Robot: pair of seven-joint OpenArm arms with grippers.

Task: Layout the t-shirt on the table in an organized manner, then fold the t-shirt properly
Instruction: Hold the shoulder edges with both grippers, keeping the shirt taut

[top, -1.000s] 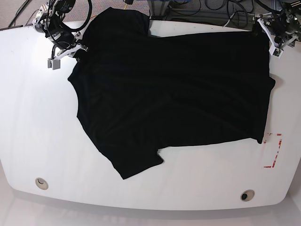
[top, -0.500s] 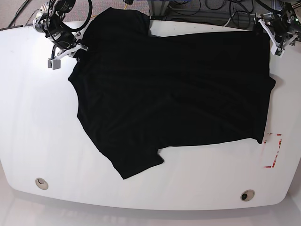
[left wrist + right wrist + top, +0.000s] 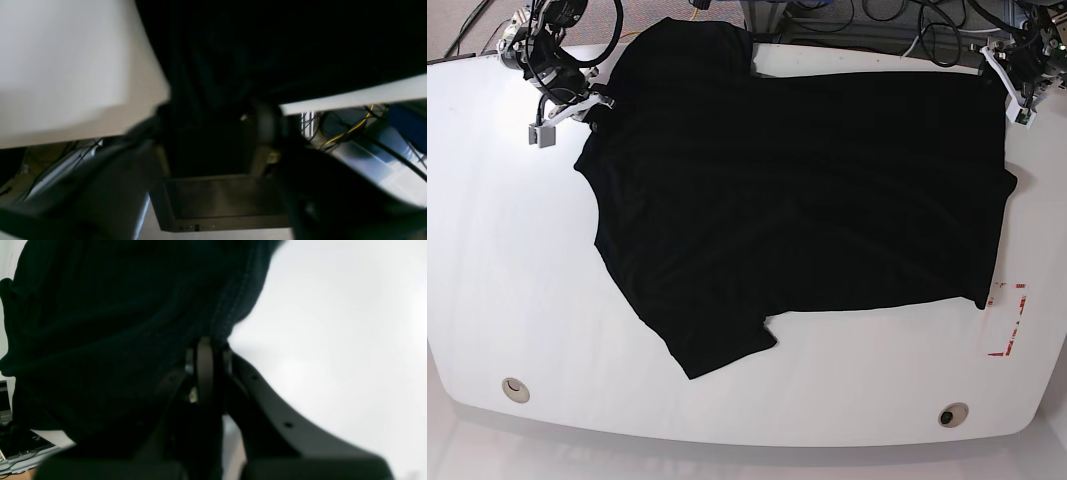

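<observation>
You have the black t-shirt (image 3: 797,200) spread across the far half of the white table (image 3: 517,260), lying mostly flat with its length running side to side. One short sleeve (image 3: 712,345) points toward the near edge, and the other hangs over the far edge near the middle. The straight bottom hem runs along the side where the red tape marks (image 3: 1010,320) sit near the corner, and it bows out slightly partway down. The cloth reads as plain black with faint ripples and no clear folds. Your right gripper (image 3: 592,105) sits at the far corner opposite the tape; in the right wrist view its jaws are pressed together on a stitched edge of the shirt, which bunches into soft wrinkles beside them. Your left gripper (image 3: 1017,95) is at the far corner on the tape side, right at the shirt's corner. In the left wrist view the picture is blurred; dark cloth shows between the fingers, which are still apart and closing.
</observation>
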